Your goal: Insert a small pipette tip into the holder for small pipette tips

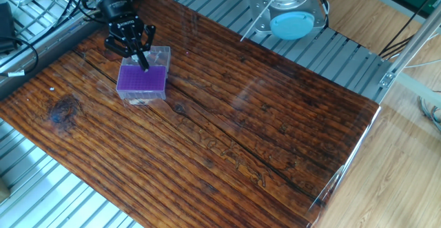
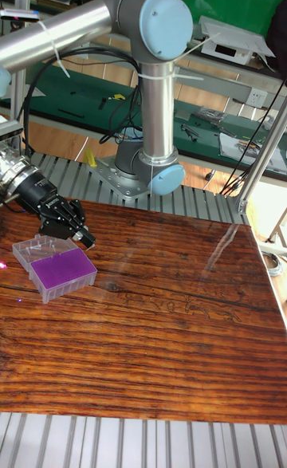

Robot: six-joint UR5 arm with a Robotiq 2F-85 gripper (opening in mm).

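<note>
Hovering my hand (image 1: 143, 64) over the back edge of the holder for small pipette tips (image 1: 142, 81), w/ fingers pointing nearly level, only slightly down, and angled toward the purple grid. Fingers look drawn close together at the tips, but I can't tell if they're fully closed or pinching anything; any pipette tip there is too small to make out. In the tall fixed view my hand (image 2: 84, 238) sits just above the holder's (image 2: 62, 269) far corner, and whether it touches the grid I can't tell either.

The holder is a clear plastic box w/ a purple top, its clear lid flipped open behind it. It rests on the wooden desk (image 1: 227, 131) near the back left corner, directly below and slightly in front of my hand. My arm's base (image 2: 149, 173) stands on the metal frame beyond the desk's far edge, well apart from the holder.
</note>
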